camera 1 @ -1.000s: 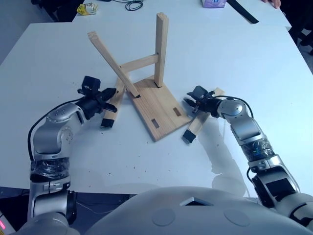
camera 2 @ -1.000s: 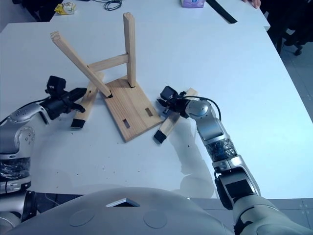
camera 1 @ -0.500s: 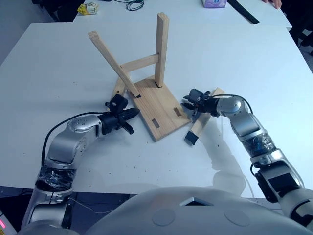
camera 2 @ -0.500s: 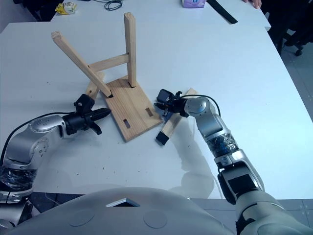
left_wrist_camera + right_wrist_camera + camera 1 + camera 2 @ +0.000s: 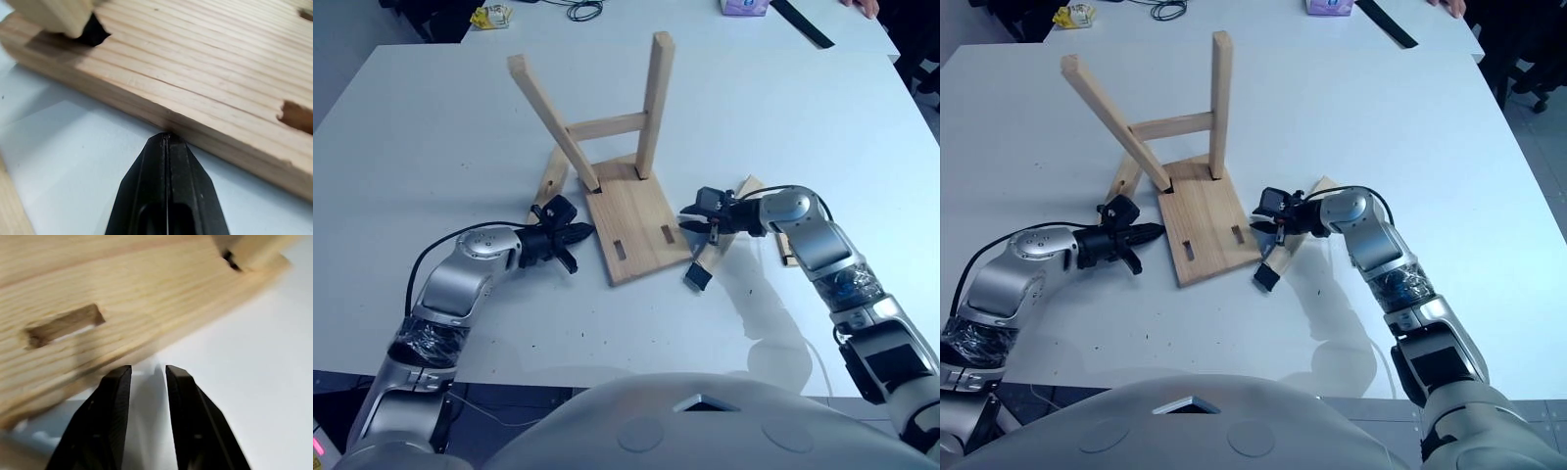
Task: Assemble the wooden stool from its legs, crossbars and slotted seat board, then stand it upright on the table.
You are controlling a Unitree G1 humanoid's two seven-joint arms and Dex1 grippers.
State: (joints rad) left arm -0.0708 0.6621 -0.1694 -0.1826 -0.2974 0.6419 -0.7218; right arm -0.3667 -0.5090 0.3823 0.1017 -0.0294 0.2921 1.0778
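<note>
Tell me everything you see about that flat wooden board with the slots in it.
The seat board is pale, grained wood, lying on the white table. Two legs joined by a crossbar stand in its far slots, one upright, one leaning; the two near slots are empty. The left hand, shut, touches one long edge; the right hand, open, is at the opposite edge.
</note>
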